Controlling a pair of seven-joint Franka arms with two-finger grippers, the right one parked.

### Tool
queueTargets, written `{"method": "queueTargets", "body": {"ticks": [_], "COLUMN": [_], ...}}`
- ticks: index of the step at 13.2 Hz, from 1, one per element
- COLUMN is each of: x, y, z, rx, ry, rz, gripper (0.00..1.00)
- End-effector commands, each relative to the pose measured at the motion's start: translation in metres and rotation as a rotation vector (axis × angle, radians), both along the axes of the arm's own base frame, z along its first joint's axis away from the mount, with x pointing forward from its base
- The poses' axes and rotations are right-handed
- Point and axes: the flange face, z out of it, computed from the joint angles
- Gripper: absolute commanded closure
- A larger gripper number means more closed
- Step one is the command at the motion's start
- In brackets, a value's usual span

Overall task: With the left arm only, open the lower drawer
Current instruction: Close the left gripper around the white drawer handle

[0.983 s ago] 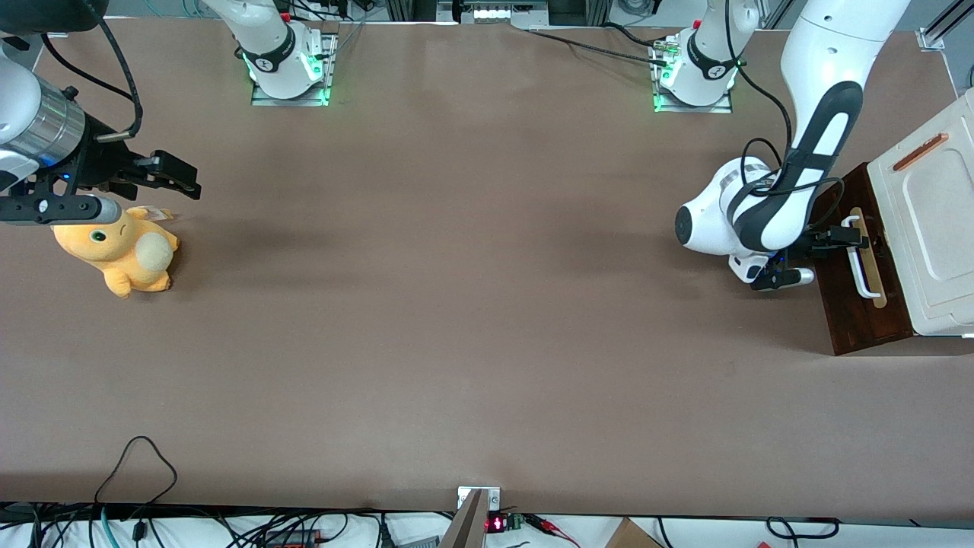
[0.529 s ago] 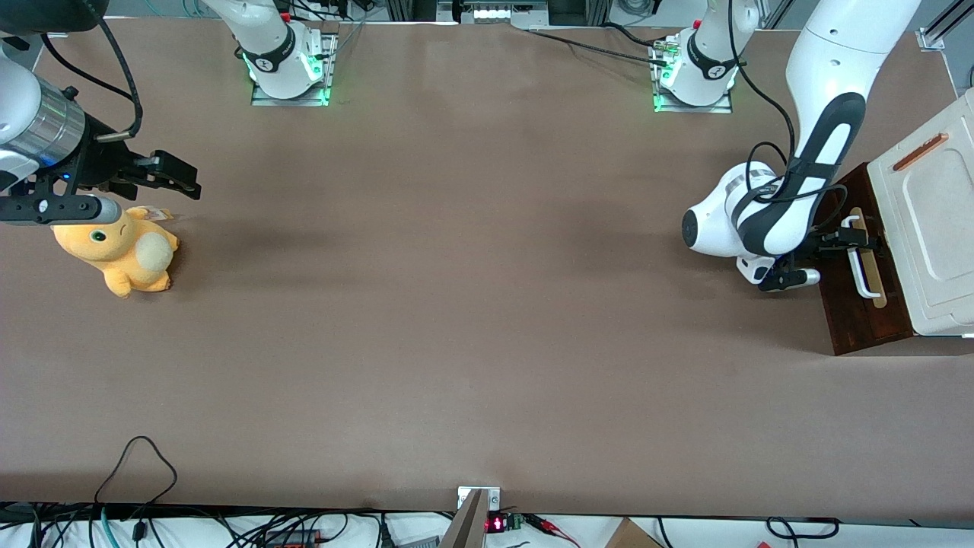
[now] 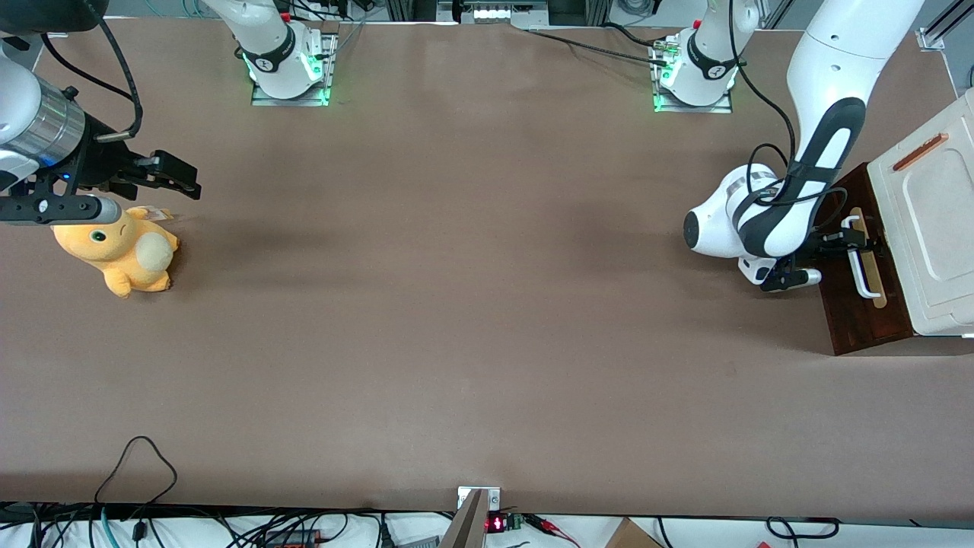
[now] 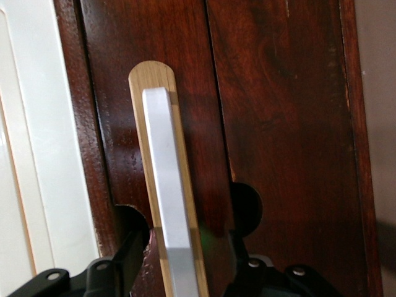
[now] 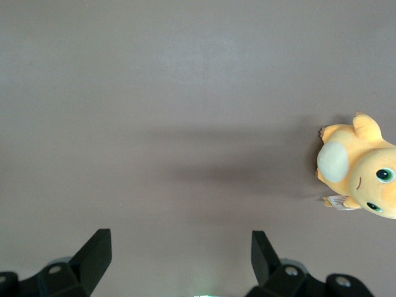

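Observation:
The lower drawer (image 3: 852, 316) is a dark brown wooden front at the working arm's end of the table, and it looks closed. Its white bar handle (image 3: 864, 275) lies on a pale wood strip (image 3: 876, 293). The left arm (image 3: 768, 221) reaches down to it, and its black gripper (image 3: 856, 237) is at the handle's end farther from the front camera. In the left wrist view the gripper (image 4: 185, 272) is open. Its fingers (image 4: 127, 260) stand either side of the handle (image 4: 166, 185) with gaps, close to the drawer front (image 4: 278, 124).
A cream-white panel (image 3: 932, 213) with an orange-brown strip handle (image 3: 919, 152) sits above the drawer, and also shows in the left wrist view (image 4: 37, 154). A yellow plush toy (image 3: 122, 255) lies toward the parked arm's end. Cables run along the table's near edge (image 3: 137, 464).
The left arm's wrist and forearm have shifted a little toward the drawer. The gripper stays at the handle's end. The drawer has not moved.

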Motion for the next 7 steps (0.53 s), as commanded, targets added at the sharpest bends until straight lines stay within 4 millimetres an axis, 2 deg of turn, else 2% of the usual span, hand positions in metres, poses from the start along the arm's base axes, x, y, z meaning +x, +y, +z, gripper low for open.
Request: {"method": "queueTargets", "body": {"ticks": [1, 3, 5, 7], "x": [0.0007, -0.0001, 0.0005, -0.0003], "y": [0.0044, 0.006, 0.0068, 0.0083], "z": [-0.0019, -0.0024, -0.0019, -0.0024], "rx": [0.024, 0.026, 0.026, 0.026], "ry": [-0.013, -0.011, -0.013, -0.013], "rz": [-0.016, -0.013, -0.011, -0.008], "gripper": [0.41, 0.41, 0.5, 0.54]}}
